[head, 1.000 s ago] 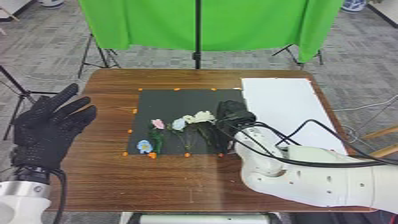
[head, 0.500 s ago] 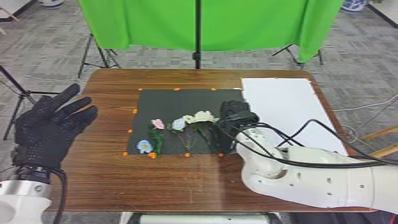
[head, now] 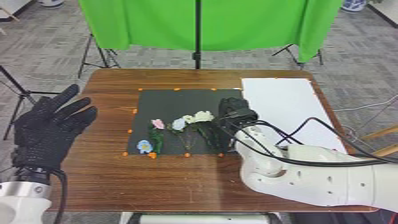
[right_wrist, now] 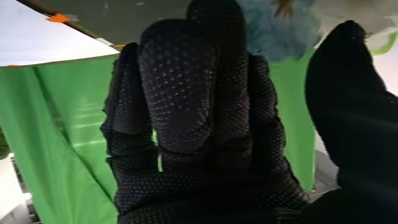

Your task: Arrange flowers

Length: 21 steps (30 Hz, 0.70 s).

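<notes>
Head view. Reference: the black square mat (head: 173,102). White-sleeved description not needed for the left hand, black-gloved (head: 53,127): left of the mat, fingers spread and loose, nothing held, unchanged from the earlier frames. Right hand, also black-gloved (head: 234,111): over the mat's right edge, close beside the paired cream-white blooms with green leaves (head: 202,116). Change: a slight drift toward the mat's far edge; the blooms keep their places. Small blue flower with a pale centre (head: 144,146) at the mat's near-left corner; pink flower on a green stem (head: 158,123) and pale-blue flower on a thin stem (head: 179,124) on the mat's near half, left of the cream-white pair. White rectangular sheet (head: 275,105) adjoins the mat's right side.

Right wrist view. Fingers (right_wrist: 182,85) close together, at least one curled toward the palm, thumb (right_wrist: 342,100) standing well apart from them. Blue petals (right_wrist: 282,30) show in the gap. Contact with them: cannot tell.

Interpretation: so small a shift, with no bloom displaced, suggests positioning or fine adjustment rather than transport. Flowers appear largely laid out in a row on the mat. Next, probably: either clear the hand away from the mat or nudge the nearest stem. Risk: trailing fingers could drag the leaves out of line.Head view. Reference: the black square mat (head: 173,102). Left hand, black-gloved (head: 53,127): left of the mat, fingers loosely spread, nothing held, unchanged. Right hand, also black-gloved (head: 234,111): over the mat's right edge, close beside the cream-white blooms with green leaves (head: 202,116). Change: a slight drift toward the mat's far edge; the blooms keep their places. Small blue flower with a pale centre (head: 144,146) at the mat's near-left corner. Pink flower on a green stem (head: 158,123) and pale-blue flower on a thin stem (head: 179,124) on the mat's near half, left of the cream-white blooms. White rectangular sheet (head: 275,105) along the mat's right side.

Right wrist view. Right hand's fingers (right_wrist: 182,85) close together, at least one curled toward the palm, thumb (right_wrist: 342,100) standing apart from them. Blue petals (right_wrist: 282,30) lie at the fingertips' side of the gap. Contact with them: cannot tell.

Interpretation: so small a shift, with no bloom displaced, suggests fine adjustment rather than transport. The row on the mat looks largely laid out. Next, probably: clear the hand from the mat or nudge the nearest stem. Risk: trailing fingers could drag leaves out of line.
</notes>
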Each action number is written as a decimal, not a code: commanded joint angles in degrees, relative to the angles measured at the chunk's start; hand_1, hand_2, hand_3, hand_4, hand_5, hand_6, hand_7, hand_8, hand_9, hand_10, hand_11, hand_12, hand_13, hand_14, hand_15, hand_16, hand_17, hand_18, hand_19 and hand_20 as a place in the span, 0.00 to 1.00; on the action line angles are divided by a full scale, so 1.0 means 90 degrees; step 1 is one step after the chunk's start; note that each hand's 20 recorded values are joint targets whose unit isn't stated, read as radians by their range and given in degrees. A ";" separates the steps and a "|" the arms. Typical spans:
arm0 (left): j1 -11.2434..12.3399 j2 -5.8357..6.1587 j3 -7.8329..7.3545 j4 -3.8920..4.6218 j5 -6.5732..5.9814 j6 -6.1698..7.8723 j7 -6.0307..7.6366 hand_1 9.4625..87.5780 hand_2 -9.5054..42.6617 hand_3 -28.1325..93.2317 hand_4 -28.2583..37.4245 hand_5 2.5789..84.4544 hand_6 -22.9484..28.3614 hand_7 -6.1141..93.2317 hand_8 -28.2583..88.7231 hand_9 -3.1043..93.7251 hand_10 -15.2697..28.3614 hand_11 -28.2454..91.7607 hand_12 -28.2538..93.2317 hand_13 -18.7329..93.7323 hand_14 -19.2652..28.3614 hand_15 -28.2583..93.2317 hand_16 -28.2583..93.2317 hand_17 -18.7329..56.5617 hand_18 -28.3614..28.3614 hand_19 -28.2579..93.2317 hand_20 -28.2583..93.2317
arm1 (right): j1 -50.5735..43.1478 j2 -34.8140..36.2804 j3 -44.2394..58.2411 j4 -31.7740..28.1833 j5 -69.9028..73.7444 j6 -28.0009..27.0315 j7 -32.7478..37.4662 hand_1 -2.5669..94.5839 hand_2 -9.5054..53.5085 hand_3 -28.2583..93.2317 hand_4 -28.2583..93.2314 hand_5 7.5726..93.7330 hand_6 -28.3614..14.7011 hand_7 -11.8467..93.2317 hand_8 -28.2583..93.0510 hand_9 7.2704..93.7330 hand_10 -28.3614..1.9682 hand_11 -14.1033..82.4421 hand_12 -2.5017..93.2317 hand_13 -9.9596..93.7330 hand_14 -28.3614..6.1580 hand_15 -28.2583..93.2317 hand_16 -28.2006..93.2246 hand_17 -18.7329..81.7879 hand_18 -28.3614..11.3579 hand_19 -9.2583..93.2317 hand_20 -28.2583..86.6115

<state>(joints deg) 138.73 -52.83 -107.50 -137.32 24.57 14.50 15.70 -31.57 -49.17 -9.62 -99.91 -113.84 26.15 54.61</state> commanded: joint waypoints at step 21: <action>0.0423 -0.0059 0.0075 0.0042 -0.0038 0.0118 0.0308 0.16 0.35 0.87 0.03 0.42 0.66 0.21 0.16 0.38 0.85 0.48 0.32 0.40 1.00 0.73 0.13 0.17 0.97 0.77 0.35 | -0.2689 0.1486 0.4598 -0.1542 0.1708 0.0352 -0.1011 0.30 0.12 0.86 0.03 0.63 0.59 0.26 0.14 0.79 0.43 0.39 0.18 0.80 0.51 0.71 0.36 0.46 0.13 0.83 0.33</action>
<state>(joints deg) 139.36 -52.97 -107.38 -137.36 24.58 14.92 15.71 -39.12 -42.24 10.74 -108.89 -109.58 28.25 54.50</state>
